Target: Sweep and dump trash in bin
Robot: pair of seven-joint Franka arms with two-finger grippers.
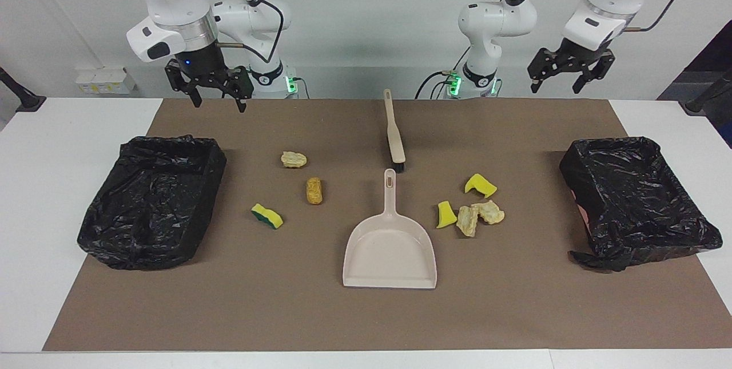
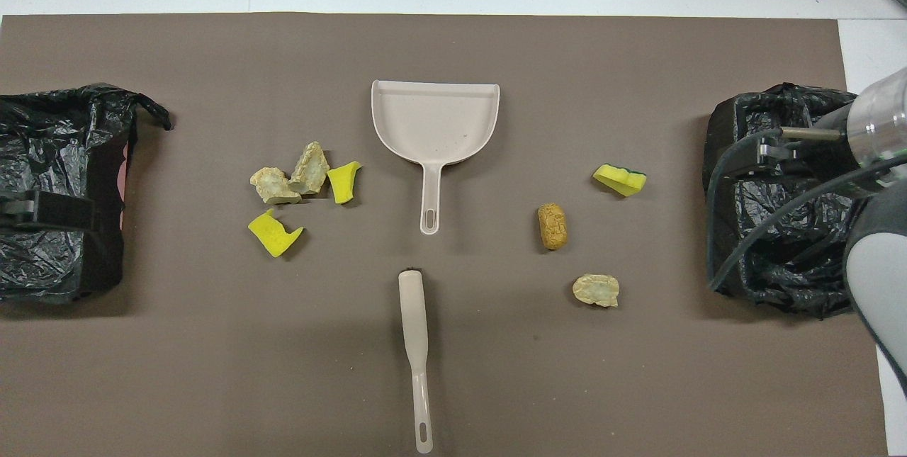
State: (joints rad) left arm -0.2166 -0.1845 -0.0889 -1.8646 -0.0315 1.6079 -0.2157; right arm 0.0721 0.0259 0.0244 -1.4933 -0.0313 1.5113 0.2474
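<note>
Grippers: left (image 1: 563,75) wide, empty, raised beside left bin; right (image 1: 218,92) same, raised beside right bin (image 1: 151,200)
Brush (image 1: 394,135): nearest robots, centre
Trash (image 1: 314,190): three bits toward right arm's end, four toward left
Dustpan (image 1: 390,246): between clusters, pan farthest

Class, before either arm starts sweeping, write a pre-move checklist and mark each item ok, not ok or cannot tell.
1. Left gripper open, empty, raised: ok.
2. Right gripper open, empty, raised: ok.
3. Beige long-handled brush lying free, touched by neither gripper: ok.
4. Beige plastic dustpan flat on the brown mat, nothing in it: ok.
5. All seven trash bits on the mat, outside both black-lined bins: ok.
</note>
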